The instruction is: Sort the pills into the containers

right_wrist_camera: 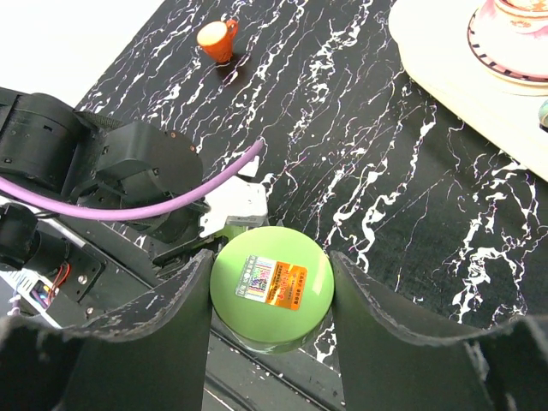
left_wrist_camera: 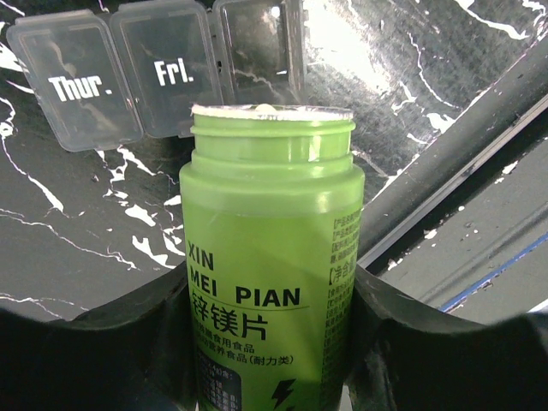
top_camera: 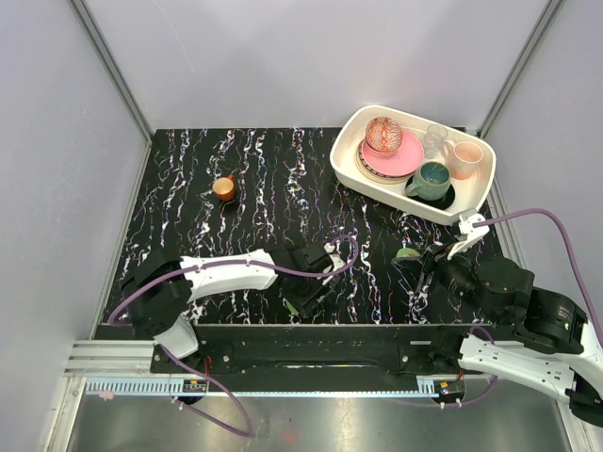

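Left jaws pinch the uncapped bottle (left_wrist_camera: 270, 257), right jaws pinch its cap (right_wrist_camera: 271, 295); pill box (left_wrist_camera: 163, 73) Thur. and Fri. lids shut, contents unseen.

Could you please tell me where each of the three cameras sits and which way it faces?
Top external: above and behind the arms, looking down at the table; the left arm and right arm show.
Left wrist: on the left arm, facing along the left gripper clamping the green bottle, toward the pill box.
Right wrist: on the right arm, looking down past the right gripper holding the green cap, toward the left arm.
Shared: the orange cup shows in top and right-wrist views.
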Controlling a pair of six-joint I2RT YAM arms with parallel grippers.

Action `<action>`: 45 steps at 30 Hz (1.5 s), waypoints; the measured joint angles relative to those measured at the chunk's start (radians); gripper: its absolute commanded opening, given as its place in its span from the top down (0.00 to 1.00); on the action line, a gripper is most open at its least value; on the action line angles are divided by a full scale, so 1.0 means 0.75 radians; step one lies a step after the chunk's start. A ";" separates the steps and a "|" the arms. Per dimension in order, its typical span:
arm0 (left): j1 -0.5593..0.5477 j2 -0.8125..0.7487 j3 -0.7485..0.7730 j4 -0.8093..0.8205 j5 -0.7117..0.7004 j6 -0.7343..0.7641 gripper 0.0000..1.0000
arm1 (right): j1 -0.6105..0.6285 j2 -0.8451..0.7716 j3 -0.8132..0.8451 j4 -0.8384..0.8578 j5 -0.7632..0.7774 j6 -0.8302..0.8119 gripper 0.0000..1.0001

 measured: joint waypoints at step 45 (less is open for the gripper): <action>0.001 0.106 0.189 -0.240 0.003 0.076 1.00 | 0.000 -0.039 -0.028 -0.010 0.012 0.016 1.00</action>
